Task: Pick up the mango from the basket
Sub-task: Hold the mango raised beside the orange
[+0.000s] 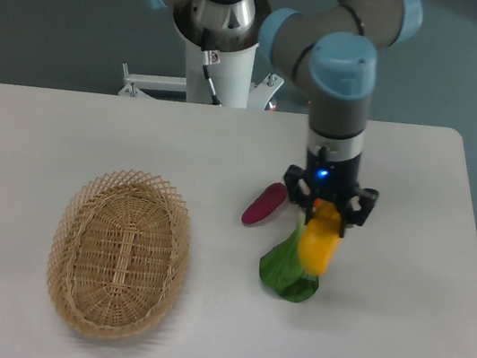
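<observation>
I read the table [65,124] first: a white top carrying everything in view, with the arm's base behind its far edge. The arm [341,77] reaches forward and points down at a slant over the right half, a posture that suits lifting or lowering a load vertically.

The basket [120,254] lies on the left half, an oval of tan wicker with an open lattice rim. I see nothing in it. It stands well apart from the hand, so the mango is already out of the basket.

A green leafy piece [283,268] lies on the table directly under the hand. Just beside it, to the upper left, lies a dark red-purple elongated piece [264,205]. I judge both to be bystanders to the task.

The hand [327,213] is closed around the upper end of the mango [317,244]. The fruit hangs lengthwise below the fingers, its lower end overlapping the green piece in this view. I cannot tell whether it touches that piece or is clear of it. An end grip lets the long body hang free and keeps the fingers off the table.

The mango is smooth, yellow-orange and elongated, with a plastic sheen. I judge the surface slippery, so the grip may let it swing or slide.
</observation>
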